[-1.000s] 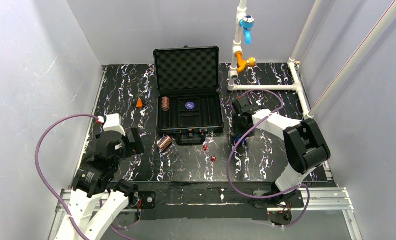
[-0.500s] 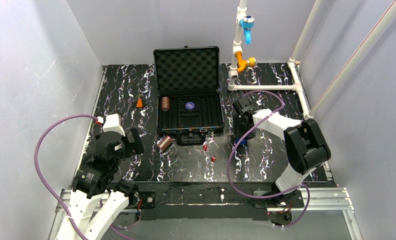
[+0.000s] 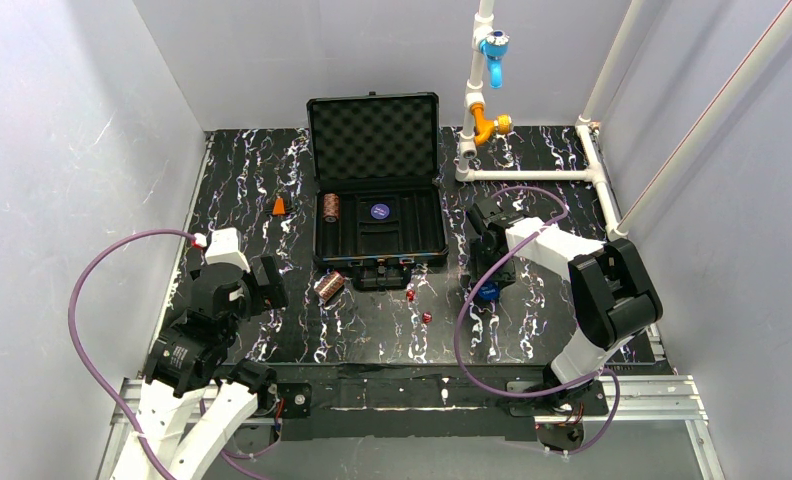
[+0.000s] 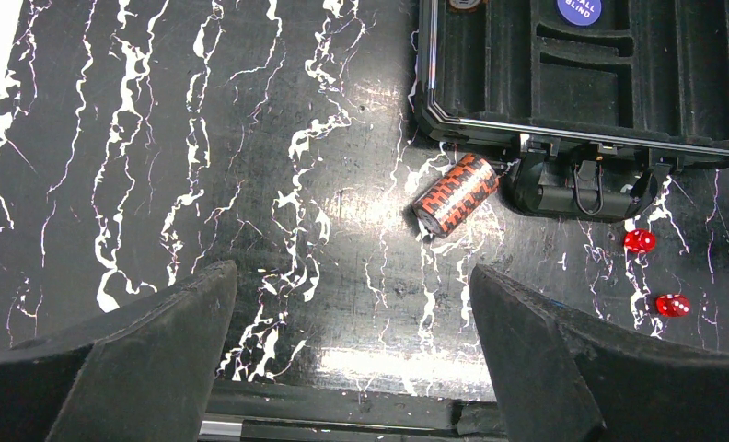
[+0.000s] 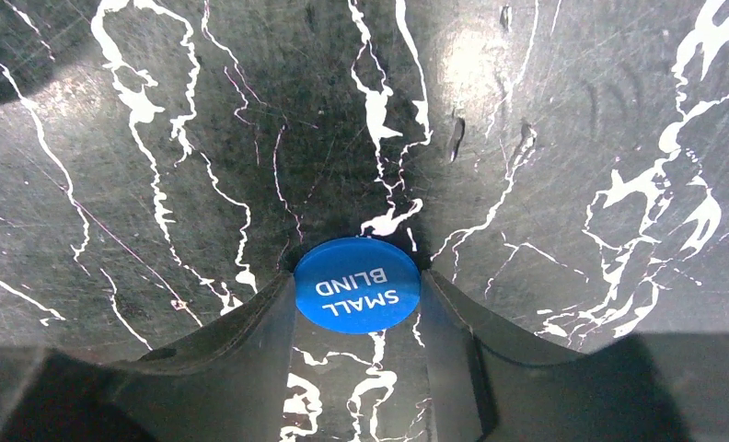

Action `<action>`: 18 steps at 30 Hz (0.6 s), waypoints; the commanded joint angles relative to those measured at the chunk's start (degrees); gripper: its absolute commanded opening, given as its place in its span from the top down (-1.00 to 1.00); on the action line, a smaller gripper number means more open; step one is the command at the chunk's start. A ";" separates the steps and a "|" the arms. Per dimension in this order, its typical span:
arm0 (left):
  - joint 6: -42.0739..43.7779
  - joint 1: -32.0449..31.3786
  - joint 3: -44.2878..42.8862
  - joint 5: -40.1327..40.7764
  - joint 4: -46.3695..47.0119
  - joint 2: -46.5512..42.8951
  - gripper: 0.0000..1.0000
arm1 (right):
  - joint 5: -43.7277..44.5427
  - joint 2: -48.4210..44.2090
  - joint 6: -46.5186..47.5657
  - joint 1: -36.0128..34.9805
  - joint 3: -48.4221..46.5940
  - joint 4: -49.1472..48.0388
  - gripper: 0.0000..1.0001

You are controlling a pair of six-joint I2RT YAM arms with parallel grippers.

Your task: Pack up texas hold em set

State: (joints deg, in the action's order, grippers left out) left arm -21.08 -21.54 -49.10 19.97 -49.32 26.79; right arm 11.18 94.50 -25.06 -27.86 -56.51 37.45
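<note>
The black briefcase [image 3: 430,232] lies open at the table's middle, its foam lid [image 3: 374,138] upright. One copper-brown chip stack [image 3: 331,207] and one blue disc [image 3: 379,211] lie in its tray. The other chip stack [image 3: 329,286] lies on its side in front of the case, also in the left wrist view [image 4: 456,193]. Two red dice [image 3: 410,295] [image 3: 425,318] lie nearby. My right gripper [image 5: 357,304] is shut on the second blue disc [image 5: 357,284], marked SMALL BLIND, low over the table right of the case [image 3: 488,291]. My left gripper [image 4: 353,276] is open and empty, near-left of the fallen stack.
A small orange cone [image 3: 279,206] stands left of the case. A white pipe frame [image 3: 532,174] with blue and orange fittings stands at the back right. The case handle [image 4: 577,184] juts toward the dice [image 4: 639,241]. Grey walls close in three sides.
My right gripper has shifted slightly toward the near edge, and the blue disc at its tip shows more plainly. The left arm has not moved.
</note>
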 commanded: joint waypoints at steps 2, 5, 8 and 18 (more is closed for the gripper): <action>-0.10 0.26 0.59 1.22 -0.14 -0.25 -0.97 | 0.16 -1.18 0.97 0.08 -1.89 4.03 0.01; -0.10 0.26 0.59 1.22 -0.11 -0.23 -0.97 | 0.11 -1.48 0.99 0.08 -2.61 4.48 0.01; -0.10 0.24 0.59 1.22 -0.16 -0.17 -0.97 | 0.07 -1.63 1.06 0.08 -3.52 5.01 0.01; -0.10 0.25 0.56 1.13 -0.15 0.11 -0.97 | -0.40 -2.28 1.16 0.10 -5.82 5.65 0.01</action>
State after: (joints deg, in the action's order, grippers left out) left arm -21.08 -21.54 -49.10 19.99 -49.32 26.79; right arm 11.18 94.43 -24.75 -27.86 -59.70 41.69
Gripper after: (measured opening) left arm 0.983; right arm 0.565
